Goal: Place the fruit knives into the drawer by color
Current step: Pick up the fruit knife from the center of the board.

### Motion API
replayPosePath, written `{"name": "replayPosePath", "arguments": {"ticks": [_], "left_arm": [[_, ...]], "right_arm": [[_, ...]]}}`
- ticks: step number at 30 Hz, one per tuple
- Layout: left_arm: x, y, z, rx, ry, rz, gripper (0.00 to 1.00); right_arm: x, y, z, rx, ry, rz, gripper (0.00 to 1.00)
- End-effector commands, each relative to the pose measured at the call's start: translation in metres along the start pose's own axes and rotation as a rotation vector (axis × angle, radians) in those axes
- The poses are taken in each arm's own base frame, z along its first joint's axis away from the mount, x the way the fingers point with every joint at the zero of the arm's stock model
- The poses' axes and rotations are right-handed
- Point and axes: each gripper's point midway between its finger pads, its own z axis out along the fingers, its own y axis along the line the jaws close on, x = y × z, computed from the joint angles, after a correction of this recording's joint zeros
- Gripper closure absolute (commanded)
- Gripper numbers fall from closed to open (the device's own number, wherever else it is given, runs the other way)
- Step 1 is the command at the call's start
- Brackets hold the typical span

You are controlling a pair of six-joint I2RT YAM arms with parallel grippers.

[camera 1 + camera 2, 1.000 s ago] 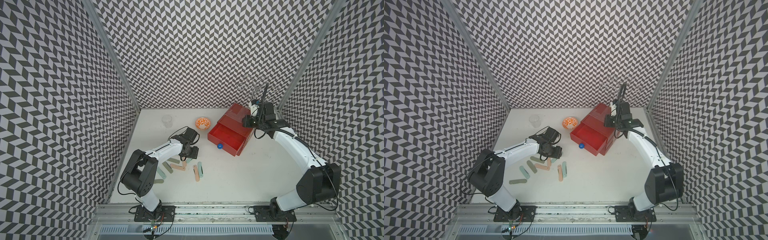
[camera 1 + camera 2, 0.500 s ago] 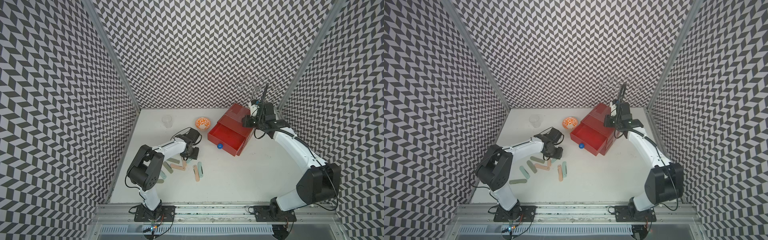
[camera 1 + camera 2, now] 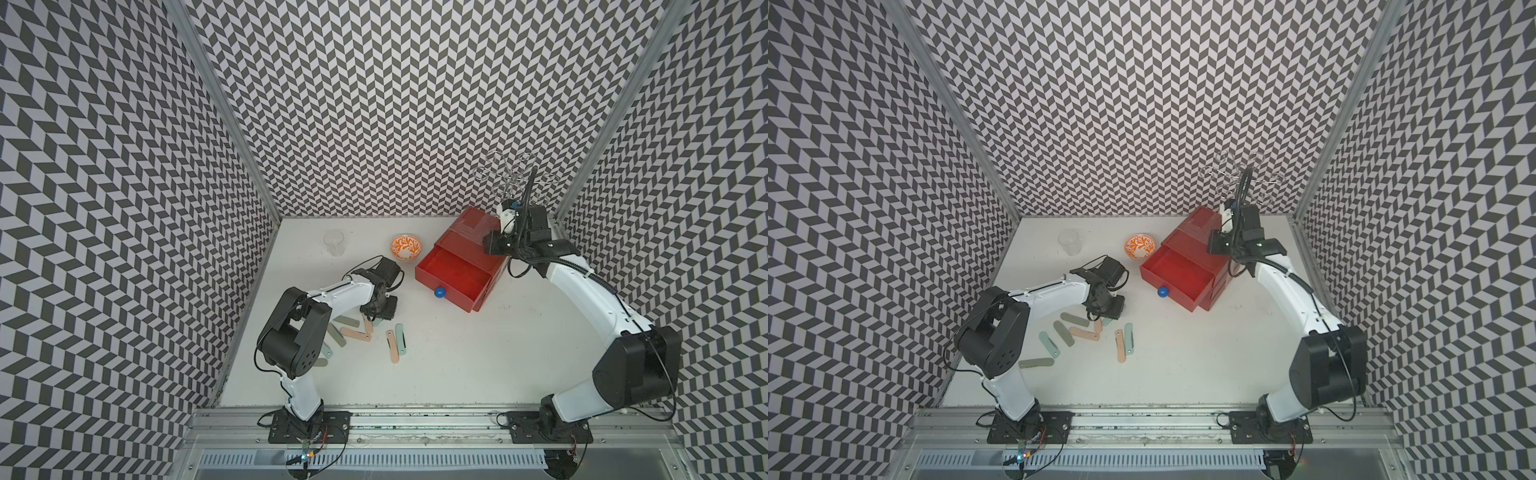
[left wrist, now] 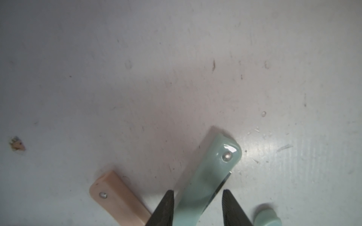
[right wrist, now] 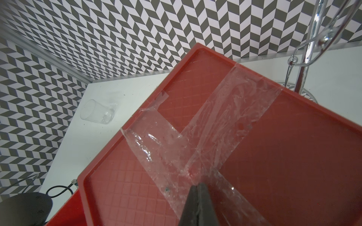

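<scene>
Several fruit knives [image 3: 355, 333] in peach, mint and grey-green lie scattered on the white table, seen in both top views [image 3: 1084, 333]. My left gripper [image 4: 197, 190] is open and straddles a mint knife [image 4: 211, 172]. One finger touches it and a gap shows at the other. A peach knife [image 4: 115, 197] lies beside it. The red drawer chest [image 3: 469, 266] has its top drawer pulled out, with a blue knob [image 3: 439, 292]. My right gripper [image 5: 197, 185] is shut, tips over the taped top of the chest [image 5: 293, 146].
An orange-patterned bowl [image 3: 406, 248] sits just left of the chest. A clear glass [image 3: 334, 242] stands further left near the back wall. A wire rack [image 3: 515, 174] stands behind the chest, close to the right arm.
My left gripper has hardly moved over the knife pile and its jaws have narrowed around the mint knife. The right arm has not moved.
</scene>
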Motion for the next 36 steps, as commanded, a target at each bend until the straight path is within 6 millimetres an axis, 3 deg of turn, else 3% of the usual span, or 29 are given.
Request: {"name": "replayPosePath", "arguments": {"ticks": [1, 8, 14, 25, 31, 36], "left_arm": [[-0.005, -0.003, 0.0, -0.005, 0.001, 0.015, 0.59], [-0.002, -0.001, 0.004, -0.014, 0.016, 0.009, 0.6], [0.001, 0.004, 0.009, -0.034, 0.034, -0.01, 0.69], [0.01, 0.023, 0.021, -0.077, 0.087, -0.109, 0.7], [0.011, 0.024, 0.022, -0.072, 0.088, -0.12, 0.88], [0.01, 0.024, 0.022, -0.071, 0.086, -0.121, 0.95]], "right_arm": [[0.038, -0.011, 0.005, 0.029, 0.127, 0.023, 1.0], [0.038, -0.011, 0.005, 0.03, 0.128, 0.021, 1.0], [0.037, -0.011, 0.005, 0.029, 0.126, 0.024, 1.0], [0.036, -0.011, 0.004, 0.032, 0.124, 0.017, 1.0], [0.034, -0.01, 0.003, 0.031, 0.121, 0.016, 1.0], [0.032, -0.009, 0.003, 0.028, 0.119, 0.016, 1.0]]}}
